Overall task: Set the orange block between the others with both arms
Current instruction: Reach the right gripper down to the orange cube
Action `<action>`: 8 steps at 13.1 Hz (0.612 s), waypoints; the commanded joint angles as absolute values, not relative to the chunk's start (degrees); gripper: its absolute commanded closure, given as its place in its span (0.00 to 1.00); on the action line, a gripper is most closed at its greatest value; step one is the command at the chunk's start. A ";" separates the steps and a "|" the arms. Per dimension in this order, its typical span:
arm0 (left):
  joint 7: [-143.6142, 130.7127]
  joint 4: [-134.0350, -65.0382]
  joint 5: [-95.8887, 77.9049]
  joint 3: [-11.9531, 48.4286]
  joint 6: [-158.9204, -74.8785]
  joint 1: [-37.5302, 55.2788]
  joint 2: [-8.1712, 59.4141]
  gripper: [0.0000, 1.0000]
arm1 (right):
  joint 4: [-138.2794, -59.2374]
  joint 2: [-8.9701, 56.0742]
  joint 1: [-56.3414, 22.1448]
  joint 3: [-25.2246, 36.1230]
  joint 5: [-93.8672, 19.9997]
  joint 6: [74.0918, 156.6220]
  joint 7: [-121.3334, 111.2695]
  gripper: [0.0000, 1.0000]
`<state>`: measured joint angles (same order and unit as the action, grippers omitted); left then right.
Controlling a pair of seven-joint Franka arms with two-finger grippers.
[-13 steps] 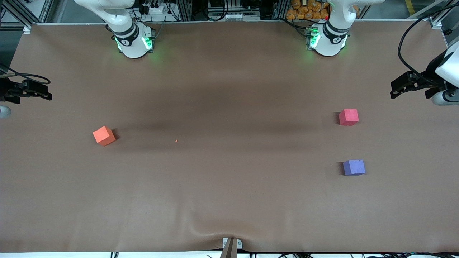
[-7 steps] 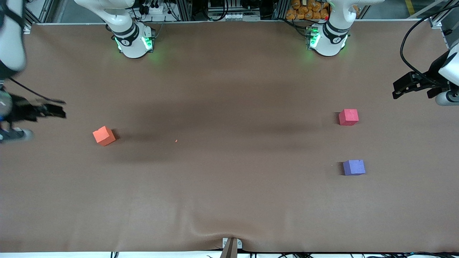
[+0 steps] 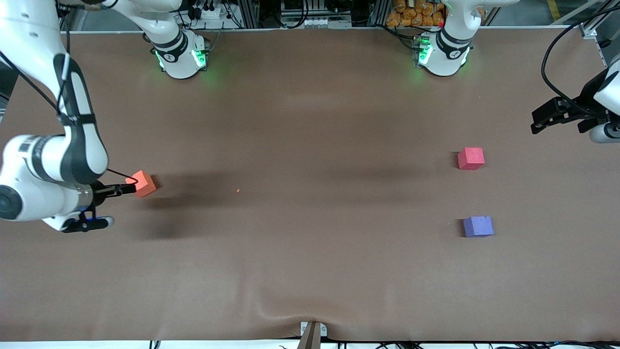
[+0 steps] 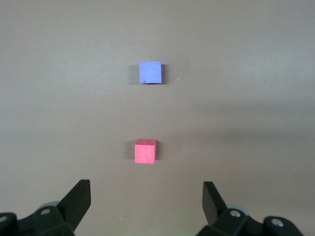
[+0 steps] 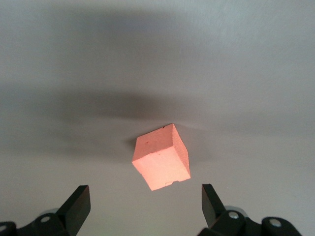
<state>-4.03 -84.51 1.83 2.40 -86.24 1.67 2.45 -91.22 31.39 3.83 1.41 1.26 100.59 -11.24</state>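
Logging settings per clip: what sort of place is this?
Likely a robotics lab: two white jointed robot arms bolted to a brown-covered table, aluminium framing at its edge, small foam cubes as test objects.

My orange block (image 3: 141, 183) is a flat salmon-orange, one cube (image 3: 471, 158) pinkish-red, the other cube (image 3: 478, 226) purple-blue, all plain on the dull brown table (image 3: 310, 252); my arms are white with black joints, my bases glowing green
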 commanded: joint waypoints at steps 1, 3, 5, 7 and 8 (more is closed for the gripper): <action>-2.64 -83.94 0.70 2.37 -86.13 1.32 2.64 0.00 | -92.72 32.86 5.19 0.62 1.67 101.86 -12.38 0.00; -2.64 -83.94 0.70 2.37 -86.13 1.32 2.64 0.00 | -94.56 34.80 5.71 0.62 1.67 104.58 -17.73 0.00; -2.64 -83.94 0.70 2.37 -86.13 1.32 2.64 0.00 | -95.18 35.85 5.98 0.62 1.67 104.94 -18.72 0.00; -2.64 -83.94 0.70 2.29 -86.13 1.32 2.64 0.00 | -95.53 36.73 5.89 0.62 1.67 104.94 -19.42 0.00; -2.64 -83.94 0.70 2.29 -86.13 1.32 2.64 0.00 | -96.23 36.83 5.89 0.62 1.67 105.12 -19.68 0.00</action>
